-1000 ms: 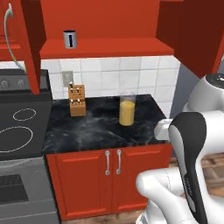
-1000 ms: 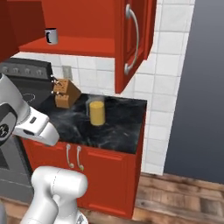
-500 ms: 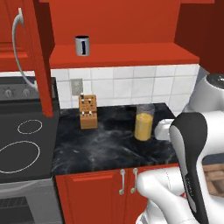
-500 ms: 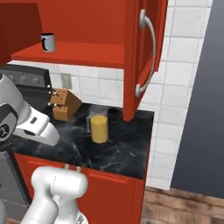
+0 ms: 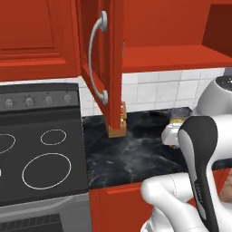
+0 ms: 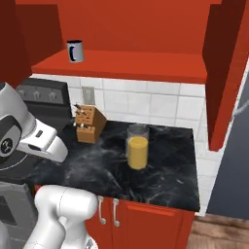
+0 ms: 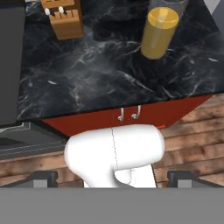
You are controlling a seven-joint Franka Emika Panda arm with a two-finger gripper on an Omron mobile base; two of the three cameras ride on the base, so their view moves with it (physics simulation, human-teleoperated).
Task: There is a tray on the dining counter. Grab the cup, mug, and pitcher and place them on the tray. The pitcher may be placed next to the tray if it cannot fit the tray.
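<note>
Fingers [image 7: 112, 181] spread wide apart, empty, well back from the bench [image 7: 87, 74]. Pitcher [image 7: 160, 33] upright there, ahead and rightward, long axis vertical, beside knife block [image 7: 63, 17].

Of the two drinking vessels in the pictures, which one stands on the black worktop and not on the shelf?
The pitcher, tall clear glass with orange liquid, stands on the worktop. The small grey mug stands on the red shelf.
</note>
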